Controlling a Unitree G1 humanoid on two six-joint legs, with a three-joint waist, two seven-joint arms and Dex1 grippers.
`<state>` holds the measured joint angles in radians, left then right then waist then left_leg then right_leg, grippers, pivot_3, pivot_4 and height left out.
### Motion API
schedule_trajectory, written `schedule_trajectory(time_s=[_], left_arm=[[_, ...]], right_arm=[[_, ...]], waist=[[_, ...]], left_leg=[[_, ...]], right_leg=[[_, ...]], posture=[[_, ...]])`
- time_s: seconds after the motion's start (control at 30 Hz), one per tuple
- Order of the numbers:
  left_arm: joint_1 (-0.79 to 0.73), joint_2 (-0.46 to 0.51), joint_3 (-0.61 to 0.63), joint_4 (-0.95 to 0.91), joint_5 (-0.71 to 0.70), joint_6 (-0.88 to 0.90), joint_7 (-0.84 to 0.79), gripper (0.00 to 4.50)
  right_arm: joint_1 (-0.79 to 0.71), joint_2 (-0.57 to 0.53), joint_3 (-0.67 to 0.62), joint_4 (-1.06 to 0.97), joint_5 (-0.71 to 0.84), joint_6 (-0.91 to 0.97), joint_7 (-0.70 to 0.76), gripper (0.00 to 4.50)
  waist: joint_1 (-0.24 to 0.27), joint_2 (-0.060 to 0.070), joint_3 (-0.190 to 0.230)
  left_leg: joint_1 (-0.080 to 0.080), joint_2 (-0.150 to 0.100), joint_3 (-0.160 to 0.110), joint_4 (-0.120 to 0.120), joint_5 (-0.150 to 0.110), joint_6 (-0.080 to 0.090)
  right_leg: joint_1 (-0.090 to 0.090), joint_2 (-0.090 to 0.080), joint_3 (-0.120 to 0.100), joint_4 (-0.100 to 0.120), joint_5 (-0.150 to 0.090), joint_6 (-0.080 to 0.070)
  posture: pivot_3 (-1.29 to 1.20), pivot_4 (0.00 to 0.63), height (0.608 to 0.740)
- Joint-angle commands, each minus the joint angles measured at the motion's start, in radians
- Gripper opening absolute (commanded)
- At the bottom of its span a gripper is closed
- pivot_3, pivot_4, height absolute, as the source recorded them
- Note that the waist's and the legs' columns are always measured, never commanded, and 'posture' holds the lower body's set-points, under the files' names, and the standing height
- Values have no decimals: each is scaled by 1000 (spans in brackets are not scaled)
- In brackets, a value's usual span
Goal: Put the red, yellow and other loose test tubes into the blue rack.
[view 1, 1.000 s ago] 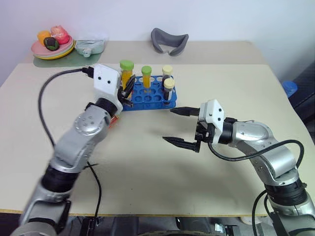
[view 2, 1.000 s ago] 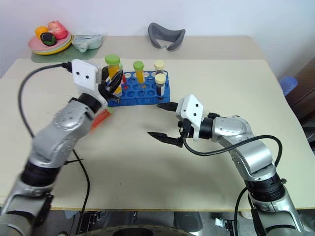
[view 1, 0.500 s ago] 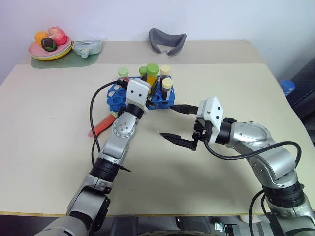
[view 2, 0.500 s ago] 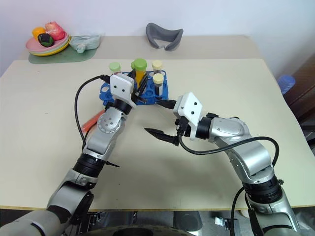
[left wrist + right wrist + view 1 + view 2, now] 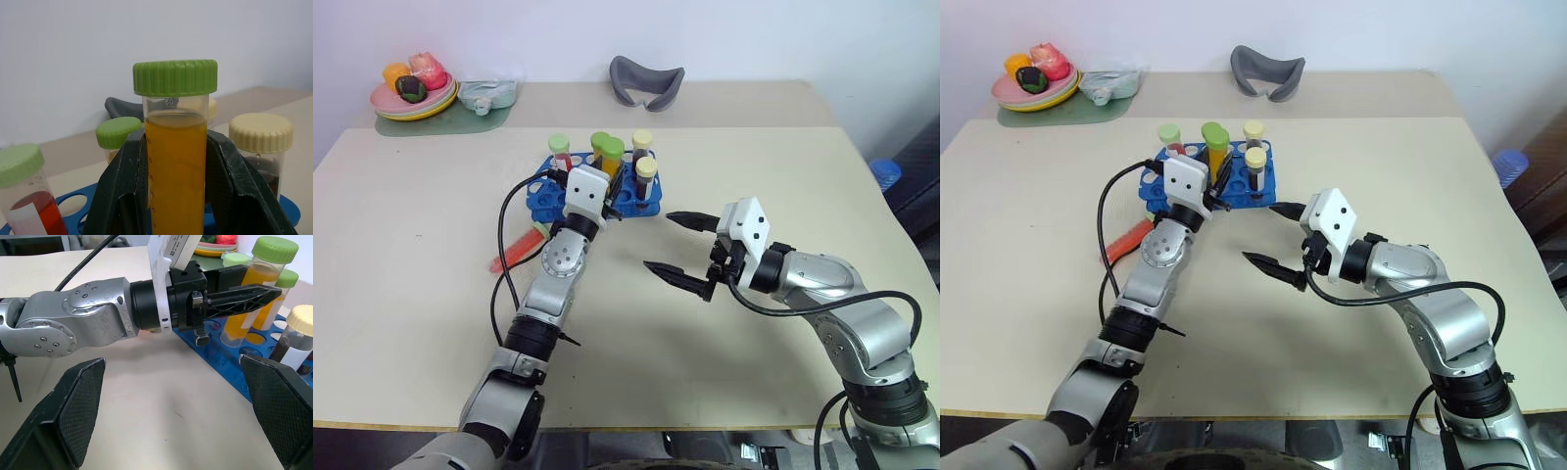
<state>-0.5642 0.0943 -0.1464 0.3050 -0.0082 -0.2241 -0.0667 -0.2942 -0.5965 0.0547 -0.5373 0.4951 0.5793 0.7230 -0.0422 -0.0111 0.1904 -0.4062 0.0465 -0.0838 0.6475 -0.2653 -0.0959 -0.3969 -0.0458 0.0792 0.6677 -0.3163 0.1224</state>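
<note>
**Kid:** Behind the big tan table (image 5: 421, 245) is a plain white wall. What just happened?

**Friend:** The left gripper (image 5: 610, 186) swung over from the near left end of the blue rack (image 5: 646, 205) to the middle of it. It is squeezed shut on the yellow tube (image 5: 175, 161) with the green cap, and holds it straight up.

**Kid:** Is the tube in a hole yet?

**Friend:** I can't tell. It stands over the rack, right beside another yellow tube (image 5: 598, 149). I think it came down a bit, so it is probably going in now.

**Kid:** What else is in the rack?

**Friend:** A red tube (image 5: 559, 152) stands at the left end. Two dark tubes (image 5: 646, 176) with pale caps stand at the right end.

**Kid:** And the right gripper (image 5: 679, 249)?

**Friend:** It hangs over the bare table near the rack, fingers spread wide, holding nothing. It has hardly moved.

**Kid:** Anything left to do?

**Friend:** Something orange-red (image 5: 517, 250) lies on the table left of the arm. It may be one more tube, but it's partly hidden.
</note>
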Motion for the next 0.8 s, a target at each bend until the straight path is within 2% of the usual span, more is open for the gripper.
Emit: schedule_trajectory(time_s=[0.03,0.2,0.53,0.63,0.77,0.8], left_arm=[[-9,-10,23,-4,23,-13,13,1305],[-2,-15,35,-8,37,-11,18,1305],[15,-57,75,-23,-21,35,-8,1305],[16,-64,89,-30,-30,42,-10,2460],[13,-60,112,-84,-45,64,-16,4480],[15,-56,117,-110,-49,77,-20,4480]], right_arm=[[-7,-5,-23,-34,8,-17,1,4500],[-8,-5,-21,-32,6,-20,3,4500],[-7,0,-12,-33,3,-23,0,4500],[-6,1,-11,-34,2,-23,-1,4500],[-6,0,-12,-35,0,-23,-3,4500],[-6,-1,-12,-35,0,-23,-3,4500]], waist=[[0,0,0],[0,0,0],[0,0,0],[0,0,0],[1,0,0],[0,0,0]], left_leg=[[0,0,0,0,0,0],[0,0,0,0,0,0],[0,0,0,0,0,0],[0,0,0,0,0,0],[0,0,0,0,0,0],[0,0,0,0,0,0]], right_leg=[[0,0,0,0,0,0],[0,0,0,0,0,0],[0,0,0,0,0,0],[0,0,0,0,0,0],[0,0,0,0,0,0],[0,0,0,0,0,0]], posture=[[0,150,740],[0,150,740],[0,150,740],[0,150,740],[0,150,740],[0,150,740]])
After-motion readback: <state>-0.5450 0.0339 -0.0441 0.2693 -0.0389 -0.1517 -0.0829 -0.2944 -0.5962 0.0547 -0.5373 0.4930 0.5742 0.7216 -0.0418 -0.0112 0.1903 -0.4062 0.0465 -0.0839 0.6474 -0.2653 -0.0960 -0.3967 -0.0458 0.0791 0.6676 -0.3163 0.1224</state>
